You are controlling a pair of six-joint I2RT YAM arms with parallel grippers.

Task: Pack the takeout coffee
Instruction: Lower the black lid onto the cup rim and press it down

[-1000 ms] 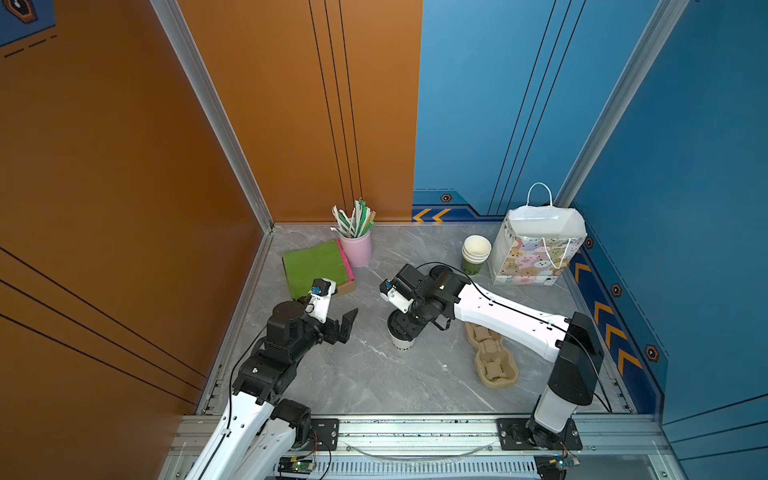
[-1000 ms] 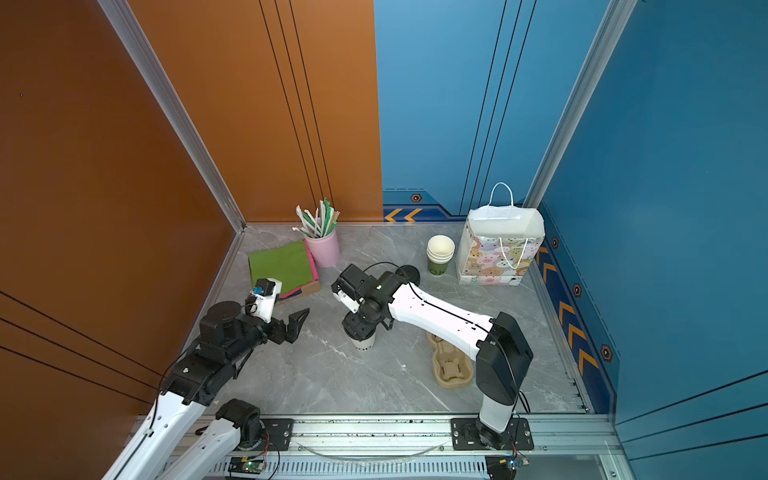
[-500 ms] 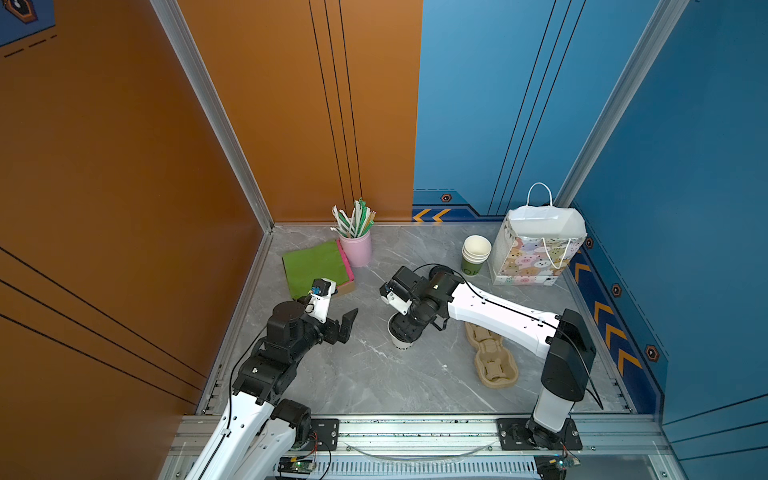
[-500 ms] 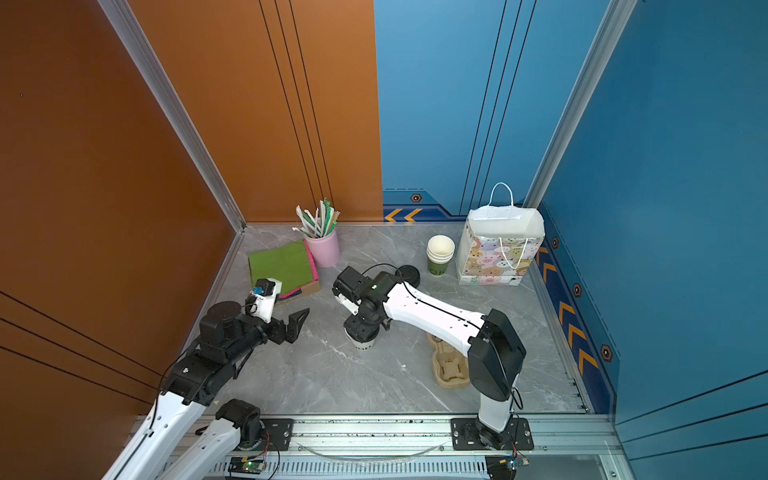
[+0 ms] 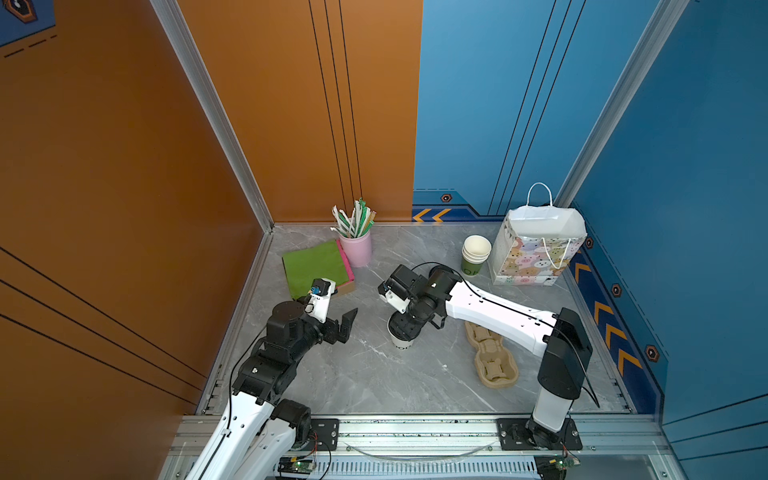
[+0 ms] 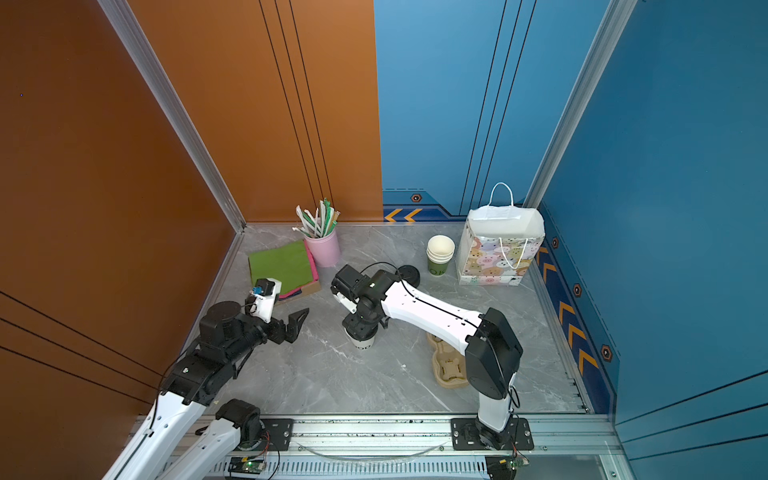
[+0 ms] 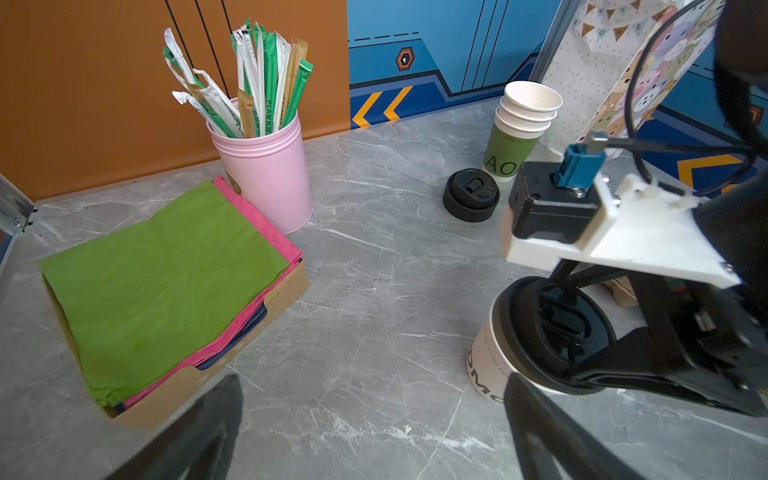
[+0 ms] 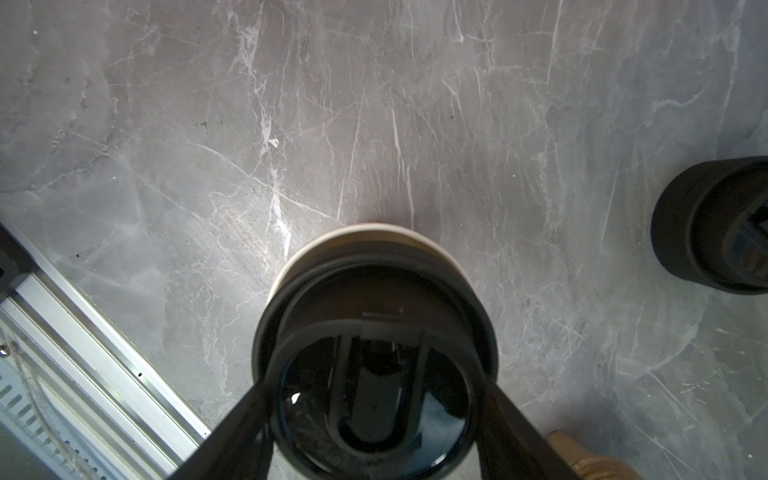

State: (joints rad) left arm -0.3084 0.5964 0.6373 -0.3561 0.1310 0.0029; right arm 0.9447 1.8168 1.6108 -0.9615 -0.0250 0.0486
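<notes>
The takeout coffee stands upright on the grey marble table, a white paper cup with dark lettering and a black sip lid. From above, my right gripper comes down over it, its two black fingers pressed against opposite sides of the lid. To the cup's left, my left gripper hovers low over the table, open wide and holding nothing.
A patterned paper bag stands open at the back right, beside a stack of lidless cups. A loose black lid lies behind my right wrist. A pulp cup carrier lies under the right arm. A pink straw tin and napkin box sit back left.
The right arm's elbow has shifted slightly while its gripper stays over the cup, which stands in the same spot. The left arm has not moved.
</notes>
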